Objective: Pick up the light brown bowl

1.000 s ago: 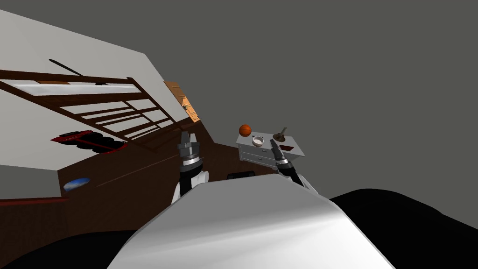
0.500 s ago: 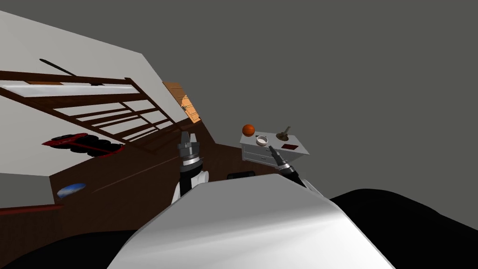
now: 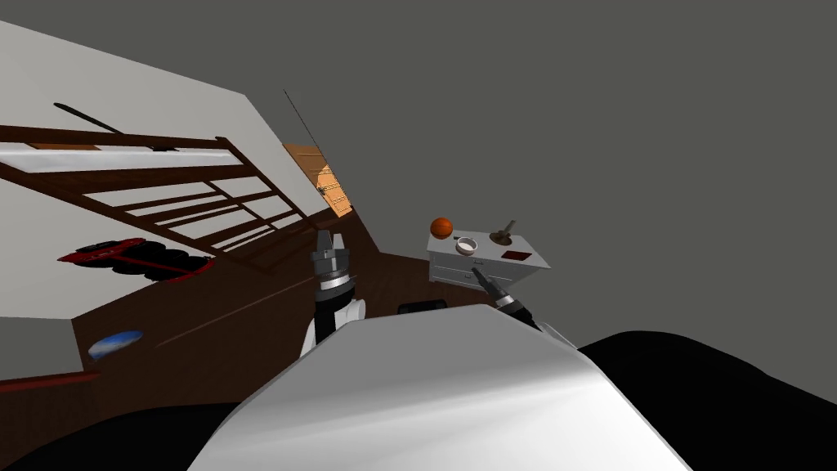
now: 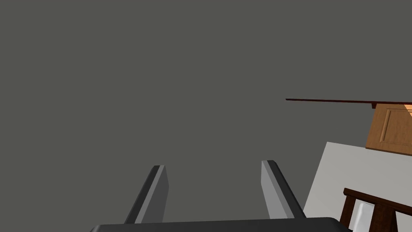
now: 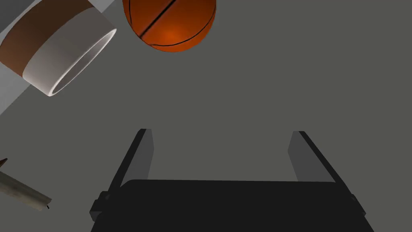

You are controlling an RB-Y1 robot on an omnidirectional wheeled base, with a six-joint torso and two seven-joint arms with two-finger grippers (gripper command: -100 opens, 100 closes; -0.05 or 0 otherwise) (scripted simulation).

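The bowl (image 3: 466, 244), white at the rim with a brown band at its base, stands on a small grey nightstand (image 3: 527, 266) beside an orange basketball (image 3: 441, 227). My right gripper (image 3: 476, 272) is open and empty, low in front of the nightstand's drawers, just short of the bowl. In the right wrist view the bowl (image 5: 56, 48) and the basketball (image 5: 169, 22) lie well beyond the fingertips of the right gripper (image 5: 221, 145), the bowl off to one side. My left gripper (image 3: 329, 239) is raised and open, and in the left wrist view the left gripper (image 4: 215, 177) holds nothing.
A brown object with a stick handle (image 3: 500, 237) and a dark red book (image 3: 515, 256) share the nightstand top. A dark wooden frame (image 3: 163, 188) and a red toy car (image 3: 123, 253) are at the left. A wooden door (image 3: 323, 184) is behind.
My view has shifted, and the nightstand now sits further right and higher in it. My right gripper has dropped from over the nightstand top to in front of its drawers. The left arm is still.
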